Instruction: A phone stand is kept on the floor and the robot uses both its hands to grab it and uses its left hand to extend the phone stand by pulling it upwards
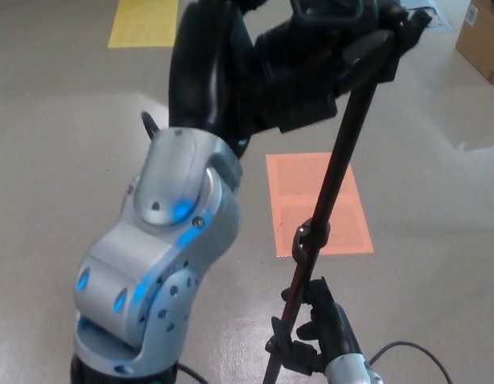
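Black phone stand [331, 200], head view: its thin pole runs from the clamp head at the frame's top centre down to the bottom edge, right of centre. The left hand [303, 68] is wrapped round the head at top centre; the right hand [323, 336] clasps the lower pole near the bottom edge. Risks: the pole leans, so an off-axis pull could bind the telescoping sections, or the lower grasp could slip and lift the whole stand. Hidden: the stand's feet, cut off below; the clamp, largely covered by fingers; much floor, behind the silver forearm [162, 264].
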Robot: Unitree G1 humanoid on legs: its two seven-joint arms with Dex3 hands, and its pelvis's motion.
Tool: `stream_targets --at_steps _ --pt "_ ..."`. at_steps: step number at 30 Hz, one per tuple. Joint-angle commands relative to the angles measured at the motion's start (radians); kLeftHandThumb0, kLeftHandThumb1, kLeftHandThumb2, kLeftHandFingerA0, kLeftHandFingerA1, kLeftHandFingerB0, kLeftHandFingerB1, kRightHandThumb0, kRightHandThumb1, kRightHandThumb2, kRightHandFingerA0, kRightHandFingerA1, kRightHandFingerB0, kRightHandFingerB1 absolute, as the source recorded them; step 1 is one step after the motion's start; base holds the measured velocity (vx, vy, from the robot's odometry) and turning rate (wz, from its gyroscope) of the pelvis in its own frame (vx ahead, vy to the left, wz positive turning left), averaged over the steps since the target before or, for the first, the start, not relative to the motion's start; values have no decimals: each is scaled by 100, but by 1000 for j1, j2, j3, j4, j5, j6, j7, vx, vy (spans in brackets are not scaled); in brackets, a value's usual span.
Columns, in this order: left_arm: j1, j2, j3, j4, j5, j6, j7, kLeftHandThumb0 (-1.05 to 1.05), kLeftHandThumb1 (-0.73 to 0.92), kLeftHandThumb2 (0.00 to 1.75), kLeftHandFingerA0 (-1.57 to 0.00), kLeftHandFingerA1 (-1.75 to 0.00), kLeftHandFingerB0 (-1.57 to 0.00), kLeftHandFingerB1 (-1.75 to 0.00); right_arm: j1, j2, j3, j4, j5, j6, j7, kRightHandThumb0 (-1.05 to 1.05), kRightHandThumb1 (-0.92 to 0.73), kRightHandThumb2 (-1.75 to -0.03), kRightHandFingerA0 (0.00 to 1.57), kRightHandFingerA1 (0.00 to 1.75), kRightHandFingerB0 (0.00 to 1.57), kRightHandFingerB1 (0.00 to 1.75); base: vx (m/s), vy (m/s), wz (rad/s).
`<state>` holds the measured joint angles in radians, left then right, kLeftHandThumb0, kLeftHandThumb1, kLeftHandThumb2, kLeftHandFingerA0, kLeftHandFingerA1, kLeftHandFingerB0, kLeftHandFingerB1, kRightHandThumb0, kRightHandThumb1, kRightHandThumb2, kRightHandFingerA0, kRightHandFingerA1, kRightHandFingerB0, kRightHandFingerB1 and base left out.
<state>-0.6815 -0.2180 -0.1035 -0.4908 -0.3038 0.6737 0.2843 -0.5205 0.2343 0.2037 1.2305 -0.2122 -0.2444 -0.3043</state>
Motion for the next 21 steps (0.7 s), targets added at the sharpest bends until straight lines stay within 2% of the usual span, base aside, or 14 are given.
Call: stream_targets --at_steps 1,3,4,6,9,10,12,14,15,17,18,19,20,21 --pt "-354 -71 103 -42 -50 103 80 -18 63 59 -88 -175 -83 -170 75 122 -18 30 27 -23 22 -56 -67 -96 117 150 103 142 0 0 0" --pt "-376 -58 109 -37 -43 104 74 -22 64 60 -87 -173 -70 -174 78 121 -19 30 28 -22 23 -56 -66 -96 117 150 103 142 0 0 0" --pt "-387 -56 114 -32 -46 104 73 -21 64 59 -86 -174 -79 -169 80 120 -19 31 28 -24 23 -58 -66 -96 120 152 104 143 0 0 0" --pt "-428 -49 131 -13 -47 98 72 -21 59 64 -91 -171 -72 -174 85 117 -21 33 30 -29 27 -59 -65 -97 118 151 106 144 0 0 0" --pt "-496 -28 151 16 -47 92 60 -18 61 59 -89 -175 -80 -169 88 116 -24 35 33 -26 28 -58 -66 -96 121 153 107 145 0 0 0" --pt "-512 -24 158 23 -49 89 57 -18 63 59 -88 -175 -79 -168 89 117 -27 35 36 -24 28 -33 -74 -85 130 175 111 175 0 0 0" --pt "-540 -31 176 33 -62 89 59 -20 67 59 -85 -175 -77 -170 90 115 -26 36 32 -19 23 -30 -75 -78 122 175 104 175 0 0 0" --pt "-556 -31 182 31 -59 105 65 -22 68 60 -86 -175 -79 -170 91 116 -24 39 27 -15 18 -31 -73 -82 128 175 109 175 0 0 0" --pt "-560 -26 182 26 -55 115 63 -19 68 60 -84 -175 -76 -169 94 115 -26 40 28 -18 25 -59 -66 -97 123 154 109 146 0 0 0" --pt "-559 -26 184 26 -52 118 60 -23 67 59 -85 -174 -70 -171 97 115 -26 40 27 -17 26 -59 -65 -96 123 154 109 146 0 0 0" --pt "-557 -30 189 29 -56 115 58 -20 66 59 -85 -174 -77 -169 98 116 -29 41 28 -17 27 -58 -65 -95 122 154 107 145 0 0 0" --pt "-557 -32 190 29 -55 116 57 -22 67 59 -85 -174 -69 -175 100 116 -30 41 29 -17 26 -35 -72 -83 128 175 110 175 0 0 0" --pt "-557 -34 191 30 -52 119 56 -22 67 59 -85 -174 -69 -175 103 117 -31 41 30 -18 24 -35 -72 -83 128 175 110 175 0 0 0" --pt "-559 -37 195 30 -50 123 60 -21 67 60 -85 -175 -71 -175 104 116 -29 40 25 -24 20 -59 -63 -97 121 151 107 144 0 0 0"
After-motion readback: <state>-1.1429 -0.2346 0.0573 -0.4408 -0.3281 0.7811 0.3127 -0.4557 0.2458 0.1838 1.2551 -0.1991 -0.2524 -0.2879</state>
